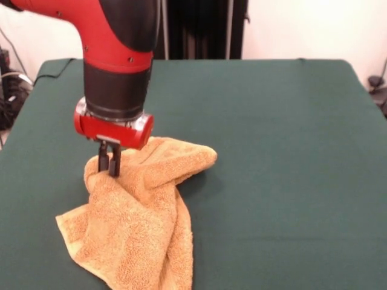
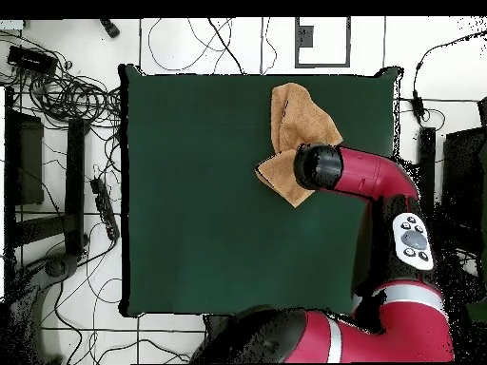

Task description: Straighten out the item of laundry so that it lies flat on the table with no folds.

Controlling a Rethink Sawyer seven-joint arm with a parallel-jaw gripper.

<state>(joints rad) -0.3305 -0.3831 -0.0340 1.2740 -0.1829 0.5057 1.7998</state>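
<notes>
A: What is shown, taken from the largest thing down?

B: One surface [image 1: 284, 151] covered in dark green cloth is seen, far larger than anything on it. One red and black arm [image 1: 115, 42] is brought down over it from above. One orange-tan towel [image 1: 139, 223] is laid on the surface, toward the left and near side in the front view. In the overhead view it [image 2: 300, 114] is found near the top edge, right of the middle. One hand [image 1: 109, 162] is carried at the end of the arm.

A: How is the towel lying?

B: It is bunched and folded over itself. A ridge is raised across its far part, and a long fold is run down toward the near edge. No part is spread flat, so the straightening can be judged as not yet done.

A: And the hand?

B: Its two dark fingers [image 1: 114, 161] are held pointing straight down and drawn close together at the far left corner of the towel. Cloth appears to be pinched between them, though this cannot be confirmed beyond doubt, since the tips are set against the pile.

A: Why would it be placed there?

B: A corner is likely chosen so that the fold can be drawn outward and opened; that is offered as a judgement only.

A: Is anything else counted?

B: Nothing else is seen on the surface.
</notes>
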